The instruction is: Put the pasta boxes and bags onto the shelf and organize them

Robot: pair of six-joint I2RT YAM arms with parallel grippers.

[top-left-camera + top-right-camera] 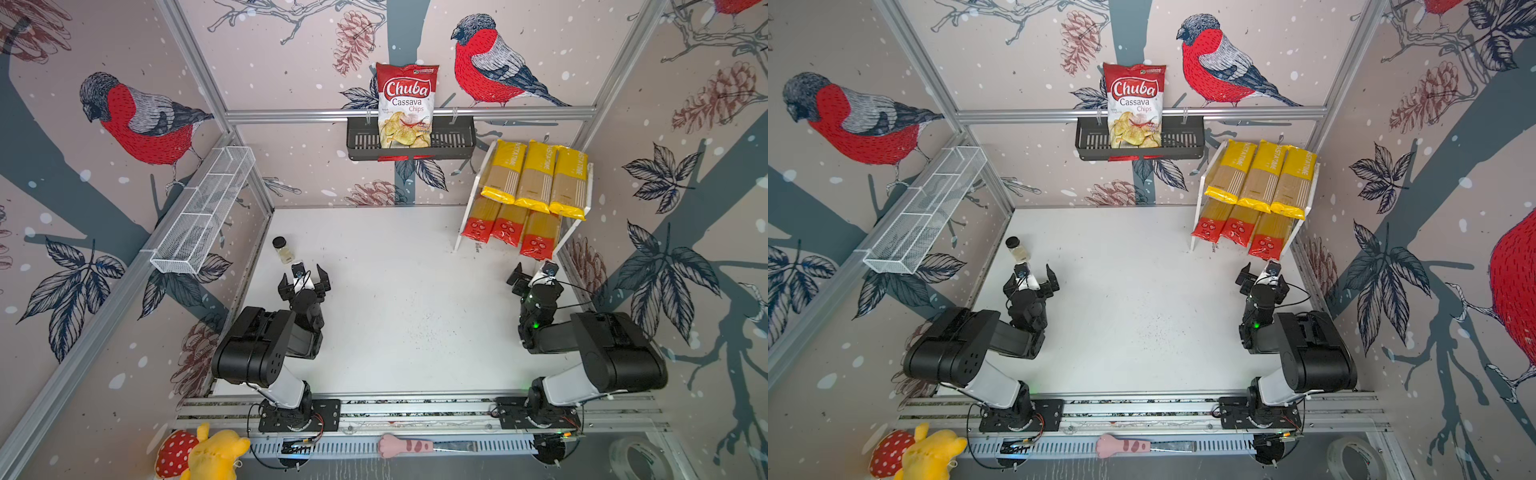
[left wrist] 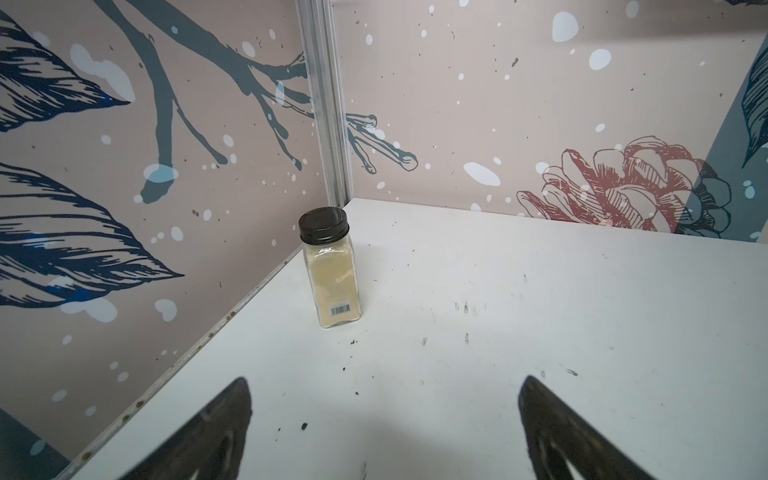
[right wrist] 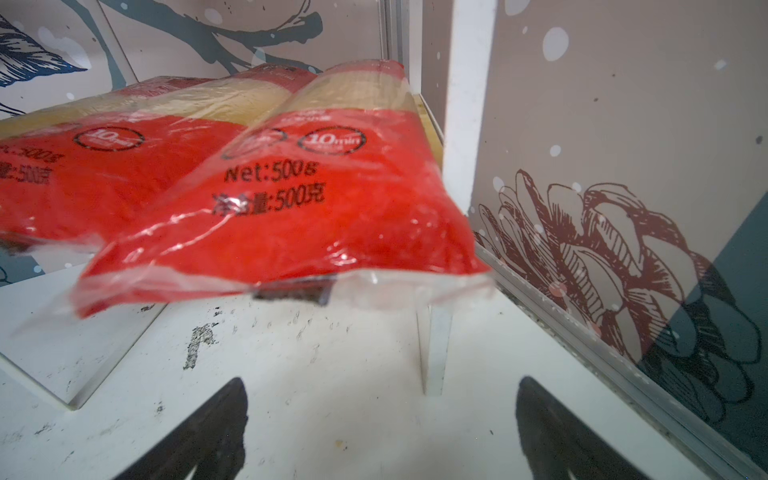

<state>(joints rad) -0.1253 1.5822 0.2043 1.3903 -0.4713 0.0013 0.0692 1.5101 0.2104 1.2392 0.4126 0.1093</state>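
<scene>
The shelf (image 1: 462, 232) (image 1: 1199, 224) stands at the back right corner in both top views. Three yellow pasta packets (image 1: 536, 176) (image 1: 1264, 176) lie side by side on its upper tier, and three red-ended packets (image 1: 509, 230) (image 1: 1237, 228) on the lower tier. My right gripper (image 1: 534, 276) (image 1: 1264, 276) (image 3: 381, 381) is open and empty, just in front of the shelf. Its wrist view shows a red packet end (image 3: 291, 208) overhanging the lower board beside the white side panel (image 3: 465, 104). At the left side, my left gripper (image 1: 304, 280) (image 1: 1030, 282) (image 2: 385, 382) is open and empty.
A spice jar (image 1: 284, 250) (image 2: 330, 270) with a black lid stands by the left wall, ahead of the left gripper. A Chuba chips bag (image 1: 406, 104) sits in a black basket (image 1: 361, 143) on the back wall. A white wire basket (image 1: 203, 212) hangs on the left wall.
</scene>
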